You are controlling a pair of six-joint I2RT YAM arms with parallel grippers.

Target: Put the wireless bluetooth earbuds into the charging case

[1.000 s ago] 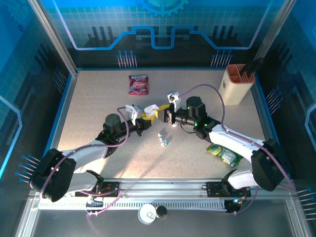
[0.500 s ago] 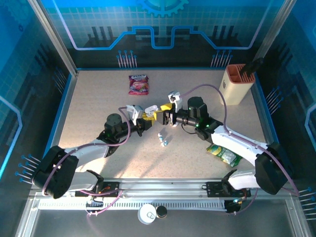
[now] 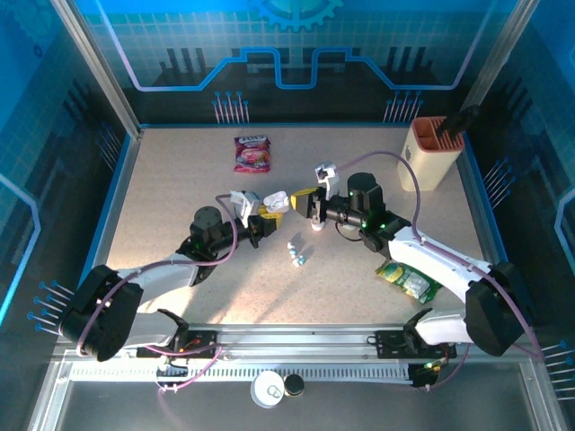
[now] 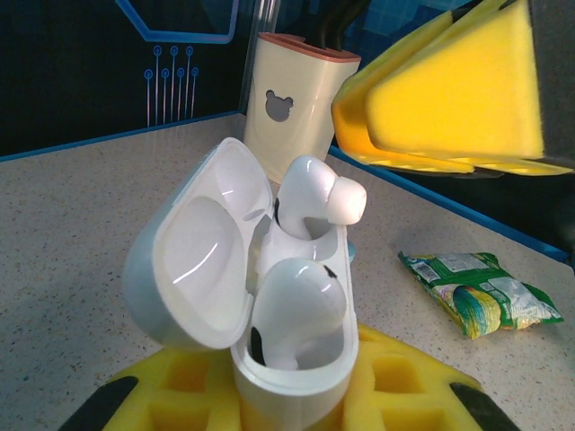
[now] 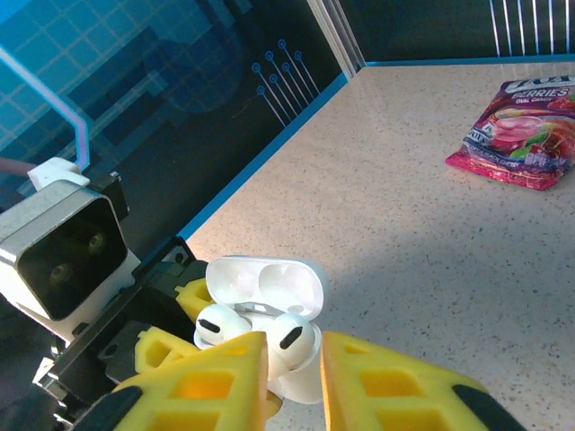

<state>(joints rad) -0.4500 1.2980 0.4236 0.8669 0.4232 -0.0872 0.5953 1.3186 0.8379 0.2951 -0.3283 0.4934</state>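
Two earbuds in open charging case

"berries" printed on the pink snack pouch

Two earbuds in one case. Near the right pincer, a few small loose white and light-blue pieces. One pink bag, one green bag, one holder.

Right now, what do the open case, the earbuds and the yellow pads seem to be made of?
The case: hard plastic, it seems, glossy white; light reflects sharply in its lid.
The earbuds: the same glossy white plastic, with smooth highlights.
The yellow pads: probably soft foam, matte; the surface looks porous and gives no shine.
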